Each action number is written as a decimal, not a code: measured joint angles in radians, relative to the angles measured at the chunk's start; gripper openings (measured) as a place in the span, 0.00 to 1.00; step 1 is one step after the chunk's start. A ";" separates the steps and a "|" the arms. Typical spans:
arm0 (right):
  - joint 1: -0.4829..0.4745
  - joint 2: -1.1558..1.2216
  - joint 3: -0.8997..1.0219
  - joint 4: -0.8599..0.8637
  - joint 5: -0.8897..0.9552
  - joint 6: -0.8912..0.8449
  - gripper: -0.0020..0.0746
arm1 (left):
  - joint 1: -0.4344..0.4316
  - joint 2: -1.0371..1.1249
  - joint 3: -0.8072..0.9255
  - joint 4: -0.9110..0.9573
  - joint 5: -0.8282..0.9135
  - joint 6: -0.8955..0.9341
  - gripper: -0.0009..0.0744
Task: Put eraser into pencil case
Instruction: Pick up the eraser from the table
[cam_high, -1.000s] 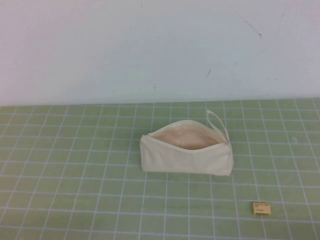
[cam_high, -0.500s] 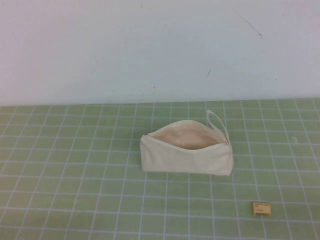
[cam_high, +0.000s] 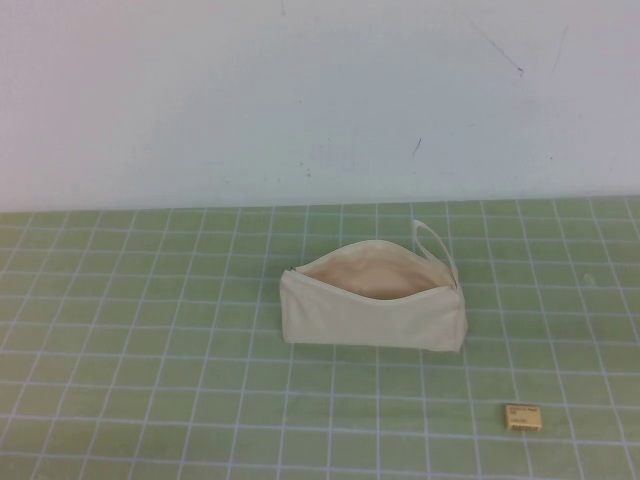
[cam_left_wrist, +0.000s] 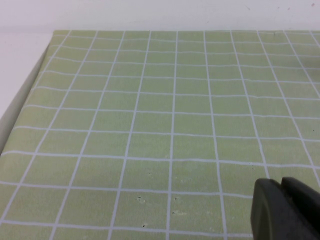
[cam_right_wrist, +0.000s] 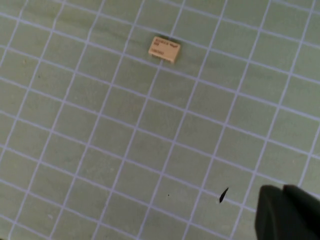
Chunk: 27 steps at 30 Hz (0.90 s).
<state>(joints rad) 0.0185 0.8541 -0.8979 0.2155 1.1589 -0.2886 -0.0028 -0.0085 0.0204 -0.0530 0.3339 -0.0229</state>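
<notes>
With my left hand (cam_left_wrist: 286, 210) idle and my right hand (cam_right_wrist: 287, 212) above the small tan rectangular eraser (cam_high: 523, 418), neither one's grip state discernible, I'd descend squarely, then carry to the gaping cream fabric pencil case (cam_high: 372, 310).

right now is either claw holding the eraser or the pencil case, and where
Nothing is held. The eraser lies alone on the mat, apart from the open pencil case. Only a corner of the left claw and right claw shows, with nothing in them.
</notes>
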 joint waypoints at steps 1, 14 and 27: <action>0.000 0.043 -0.026 0.000 0.015 -0.008 0.02 | 0.000 0.000 0.000 0.000 0.000 0.000 0.01; 0.398 0.525 -0.248 -0.335 0.016 0.329 0.03 | 0.000 0.000 0.000 0.000 0.000 0.000 0.01; 0.504 0.839 -0.260 -0.321 -0.253 0.620 0.14 | 0.000 0.000 0.000 0.000 0.000 0.000 0.01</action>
<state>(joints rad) 0.5228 1.6934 -1.1578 -0.1059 0.9056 0.3316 -0.0028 -0.0085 0.0204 -0.0530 0.3339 -0.0229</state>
